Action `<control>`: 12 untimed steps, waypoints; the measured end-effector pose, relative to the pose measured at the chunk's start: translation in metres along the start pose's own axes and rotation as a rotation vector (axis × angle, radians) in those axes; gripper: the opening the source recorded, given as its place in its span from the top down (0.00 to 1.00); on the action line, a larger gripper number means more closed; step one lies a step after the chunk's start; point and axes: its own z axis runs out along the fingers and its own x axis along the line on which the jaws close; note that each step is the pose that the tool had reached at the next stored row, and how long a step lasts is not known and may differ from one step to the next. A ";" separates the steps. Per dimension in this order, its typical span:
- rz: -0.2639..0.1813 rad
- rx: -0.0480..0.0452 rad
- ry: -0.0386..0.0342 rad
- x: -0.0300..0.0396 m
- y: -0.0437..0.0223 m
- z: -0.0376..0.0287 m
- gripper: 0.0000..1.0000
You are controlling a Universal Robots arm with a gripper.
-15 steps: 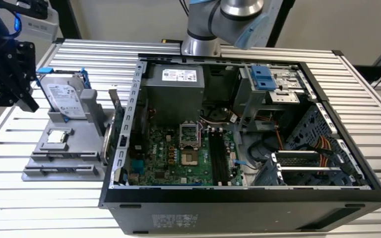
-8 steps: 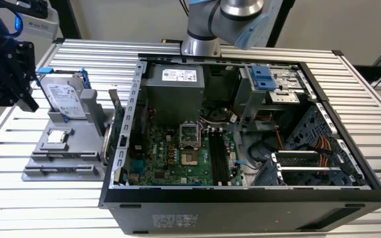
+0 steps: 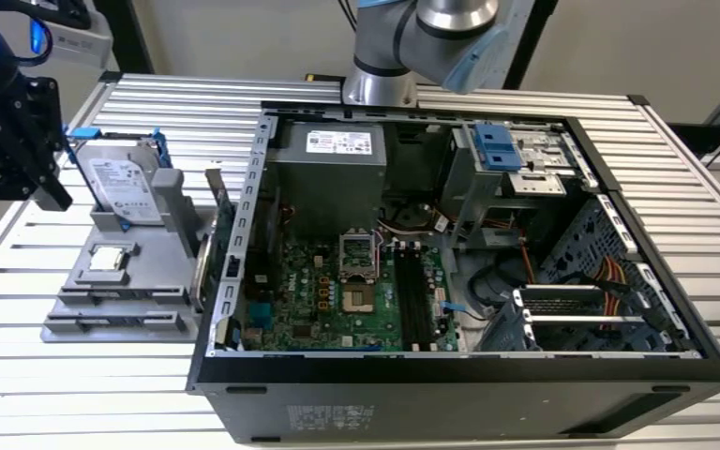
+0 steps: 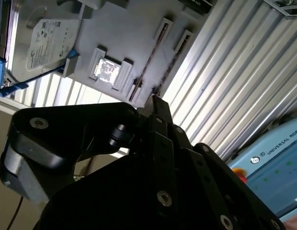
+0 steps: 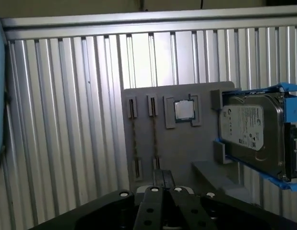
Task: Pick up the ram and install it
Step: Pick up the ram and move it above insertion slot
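My black gripper hangs at the exterior view's far left, above the table and beside the grey fixture plate. Its fingertips are pressed together with nothing between them, and in the second wrist view the gripper narrows to one closed tip. On the plate, two thin ram sticks stand edge-on between slot holders; the nearer ram lies just ahead of the fingers. The open computer case lies to the right, and its long black motherboard slots have nothing in them.
The fixture plate also carries a silver hard drive in a blue bracket and a small square processor chip. The arm's base stands behind the case. The table top is ribbed metal.
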 end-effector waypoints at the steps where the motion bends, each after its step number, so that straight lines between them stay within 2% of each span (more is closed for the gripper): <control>1: -0.012 -0.0008 -0.0001 0.0000 0.0000 0.0001 1.00; 6: -0.072 -0.0049 -0.0006 -0.0001 0.0000 0.0002 1.00; 12: -0.086 -0.0061 -0.0006 -0.0001 0.0000 0.0005 1.00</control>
